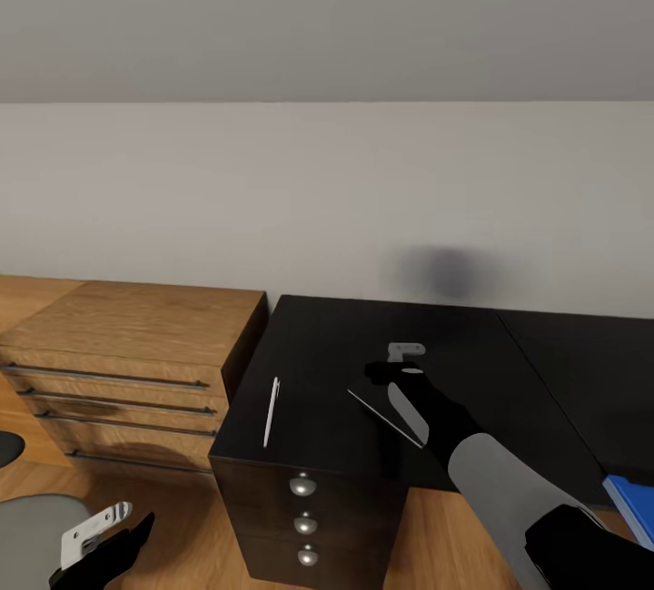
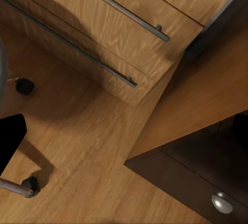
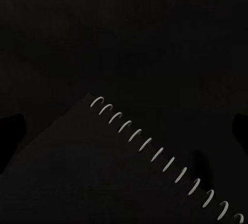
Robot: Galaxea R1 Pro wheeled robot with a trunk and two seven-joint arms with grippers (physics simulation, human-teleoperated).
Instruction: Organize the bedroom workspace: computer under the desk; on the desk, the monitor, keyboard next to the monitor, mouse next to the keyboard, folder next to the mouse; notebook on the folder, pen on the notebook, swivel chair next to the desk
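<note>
Head view: my right gripper (image 1: 406, 363) hangs over long glossy black desk (image 1: 363, 336), above thin black spiral-bound notebook (image 1: 386, 417) lying flat on top. Finger spread – cannot tell from here. Thin white-silver stick pen (image 1: 271, 412) lies on desk, apart from notebook toward low light-wood dresser (image 1: 127, 345). Corner of flat bright blue folder (image 1: 634, 504) at desk's far end. My left gripper (image 1: 95, 535) low over wood floor (image 1: 182, 526), near grey swivel chair seat (image 1: 32, 522); opening unclear.

Left wrist view: dresser drawers, floor, chair's black caster (image 2: 25, 85), desk's round silver knob (image 2: 222, 202).

Right wrist view: notebook's wire spiral (image 3: 160, 154) on desk; dark fingertips wide apart, holding nothing.

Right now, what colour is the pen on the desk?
White-silver pen, clearest in the head view.
</note>
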